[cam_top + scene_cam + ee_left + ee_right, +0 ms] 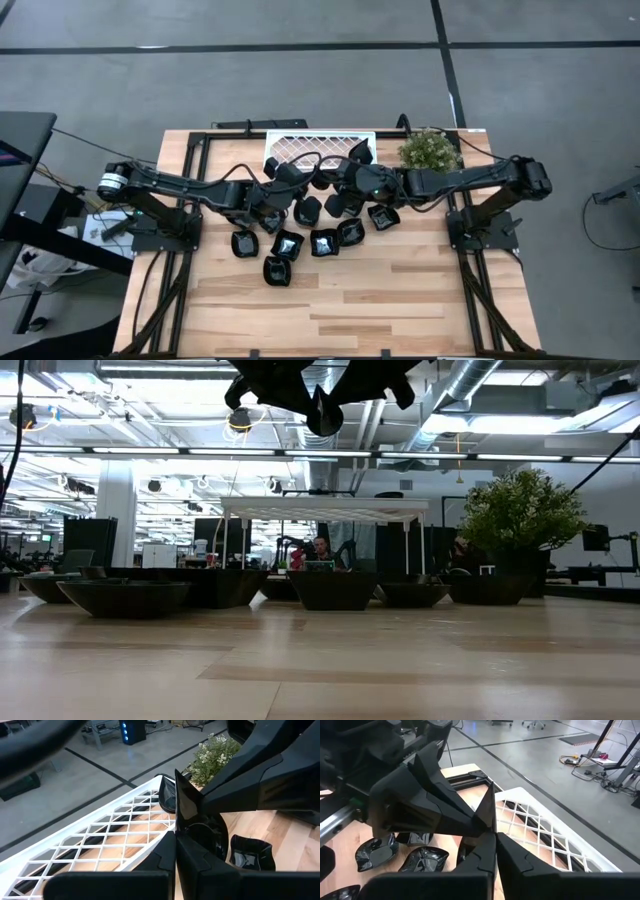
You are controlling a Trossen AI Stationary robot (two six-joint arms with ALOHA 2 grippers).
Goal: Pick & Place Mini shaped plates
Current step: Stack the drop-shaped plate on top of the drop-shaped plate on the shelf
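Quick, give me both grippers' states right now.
Left gripper: shut on a mini shaped plate, held up by the white lattice tray.
Right gripper: shut on the same plate's edge.

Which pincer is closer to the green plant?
Right. The right pincer sits a little way from the plant; the left pincer is farther along the white tray.
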